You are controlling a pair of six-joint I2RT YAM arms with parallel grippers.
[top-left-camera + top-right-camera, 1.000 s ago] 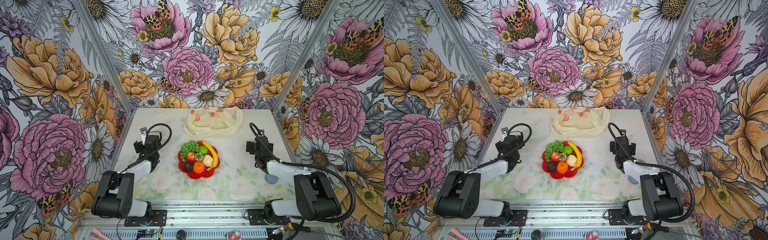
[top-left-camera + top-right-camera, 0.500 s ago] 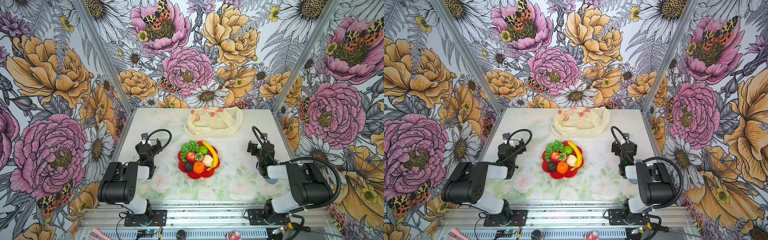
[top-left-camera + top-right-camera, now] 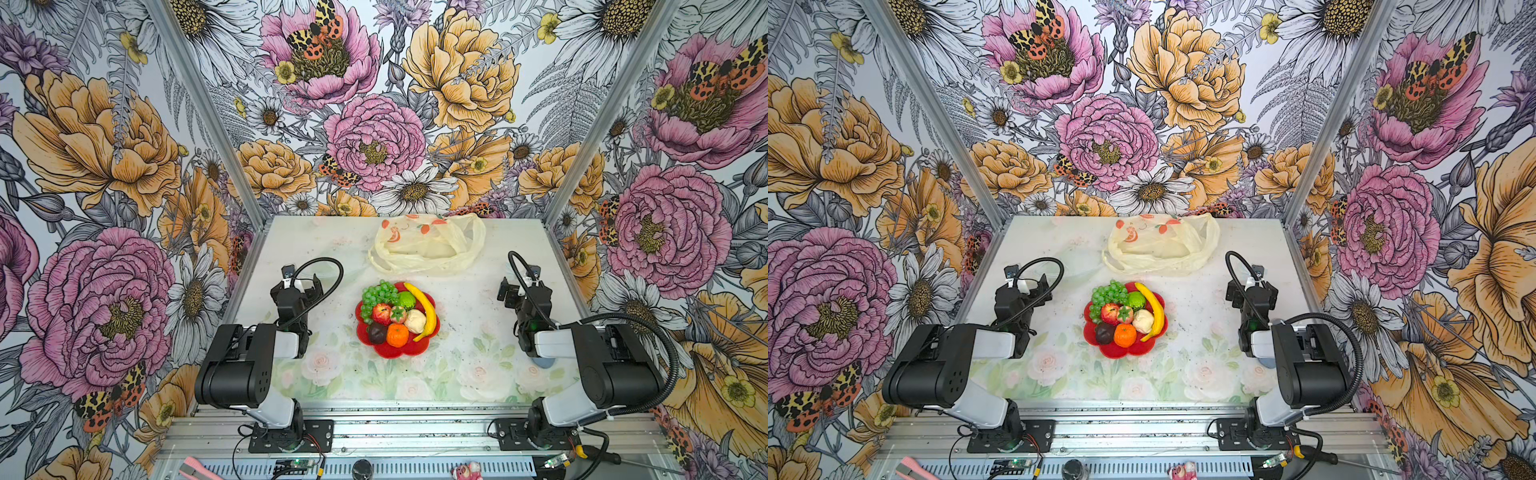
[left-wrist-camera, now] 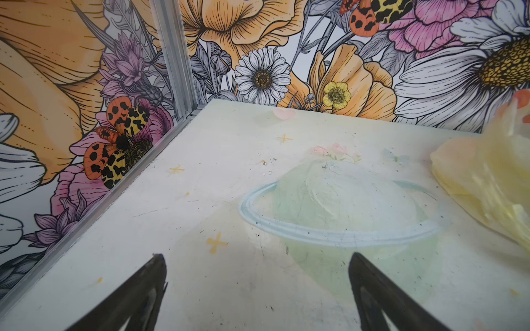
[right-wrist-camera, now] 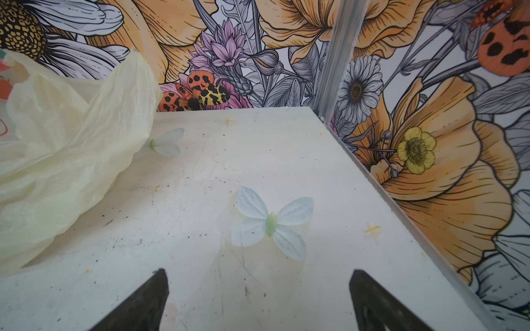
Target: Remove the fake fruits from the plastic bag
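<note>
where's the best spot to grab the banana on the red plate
Probably across its middle, coming straight down from above: the banana lies flat, curved along the plate rim, with its outer side free and the cream piece crowding the inner side.

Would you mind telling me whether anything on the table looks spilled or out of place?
Nothing stands out. The fruits sit heaped on the plate, none spilled, and the bag lies slack behind it. The table only shows small dark specks.

Matched pair, left arm (image 3: 232,374), right arm (image 3: 615,370) — black blocky joint housings, white link shells. Black ribbed cable (image 3: 320,259) loops off each wrist. Black screwed base plate (image 3: 320,432). Both left claw (image 4: 256,255), right claw (image 5: 258,270) — black, tapered.
</note>
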